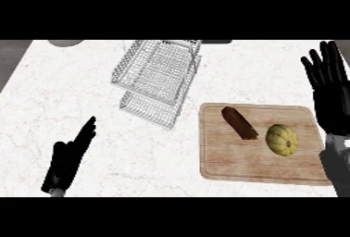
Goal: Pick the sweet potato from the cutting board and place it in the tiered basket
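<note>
A brown, elongated sweet potato (239,122) lies on the wooden cutting board (232,162) at the right of the counter, near the board's upper middle. The wire tiered basket (159,78) stands at the back centre, left of the board and apart from it. My right hand (329,92) is open with fingers straight, raised beyond the board's right edge, well clear of the sweet potato. My left hand (68,159) is open, fingers straight, low at the front left of the counter, far from both the board and the basket.
A yellow-green ribbed squash (282,140) sits on the board just right of the sweet potato. A grey round object (65,42) shows at the back left edge. The white marble counter (137,152) spreads between my left hand and the board.
</note>
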### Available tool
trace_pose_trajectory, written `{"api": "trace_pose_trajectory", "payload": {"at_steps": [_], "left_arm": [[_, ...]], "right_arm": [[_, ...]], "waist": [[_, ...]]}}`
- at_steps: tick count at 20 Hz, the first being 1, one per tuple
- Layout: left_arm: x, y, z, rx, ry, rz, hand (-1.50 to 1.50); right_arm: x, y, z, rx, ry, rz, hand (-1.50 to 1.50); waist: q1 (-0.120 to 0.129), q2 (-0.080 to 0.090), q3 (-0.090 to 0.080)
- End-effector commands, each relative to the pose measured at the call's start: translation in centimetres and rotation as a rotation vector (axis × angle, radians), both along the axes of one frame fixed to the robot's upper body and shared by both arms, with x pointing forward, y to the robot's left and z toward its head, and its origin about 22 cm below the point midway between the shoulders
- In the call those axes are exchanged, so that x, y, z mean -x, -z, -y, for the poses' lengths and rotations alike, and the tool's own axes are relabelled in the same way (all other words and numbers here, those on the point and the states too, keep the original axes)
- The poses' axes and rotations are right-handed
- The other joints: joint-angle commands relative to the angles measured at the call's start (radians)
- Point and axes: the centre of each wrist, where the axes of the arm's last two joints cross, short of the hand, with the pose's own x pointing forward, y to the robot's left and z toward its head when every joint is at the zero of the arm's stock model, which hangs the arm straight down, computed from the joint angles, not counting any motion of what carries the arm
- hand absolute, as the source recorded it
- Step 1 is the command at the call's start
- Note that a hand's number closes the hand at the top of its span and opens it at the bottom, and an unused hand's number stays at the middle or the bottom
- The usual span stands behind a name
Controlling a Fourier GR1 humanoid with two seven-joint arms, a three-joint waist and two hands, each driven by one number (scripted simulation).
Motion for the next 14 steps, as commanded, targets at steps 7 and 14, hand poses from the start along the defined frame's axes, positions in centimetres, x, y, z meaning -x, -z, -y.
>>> {"api": "trace_pose_trajectory", "payload": {"at_steps": [7,14], "left_arm": [[0.0,0.1,-3.6,-0.012,-0.143,-0.012,0.00],[0.1,-0.4,-6.9,-0.003,-0.170,-0.019,0.00]], "right_arm": [[-0.4,5.6,0.6,-0.515,0.025,0.003,1.50],[1.7,6.6,3.6,0.583,-0.375,-0.146,-1.50]], "waist": [[-0.068,-0.037,0.032],[0.006,-0.032,-0.019]]}}
